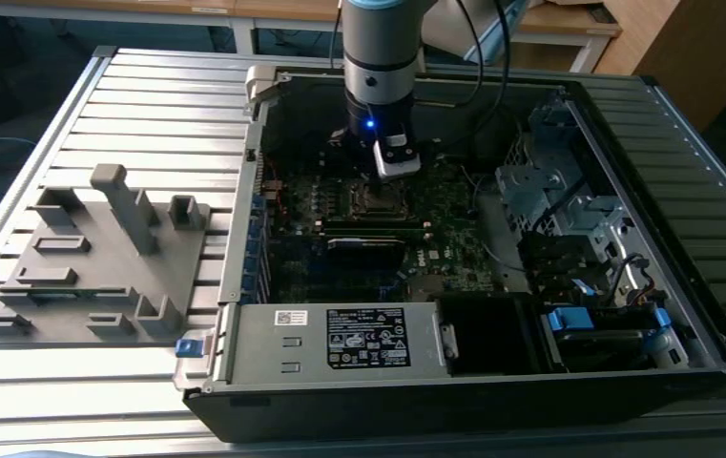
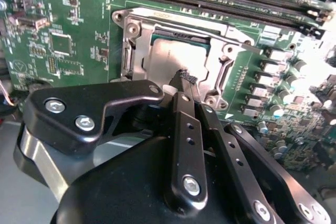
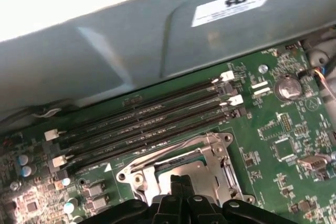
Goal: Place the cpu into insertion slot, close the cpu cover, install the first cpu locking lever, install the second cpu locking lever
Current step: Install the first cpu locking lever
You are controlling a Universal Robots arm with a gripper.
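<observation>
Hovering over the socket [image 2: 173,61], gripper [image 2: 186,80] pressed together at cpu's [image 2: 170,56] 6 o'clock edge. Cpu seated; cover [image 3: 207,145] looks down, levers' state unclear.

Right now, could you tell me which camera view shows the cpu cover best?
The second wrist view: the cpu cover lies flat around the cpu, its frame largely visible above the gripper. The first wrist view shows it partly hidden; the exterior view shows it tiny under the arm.
</observation>
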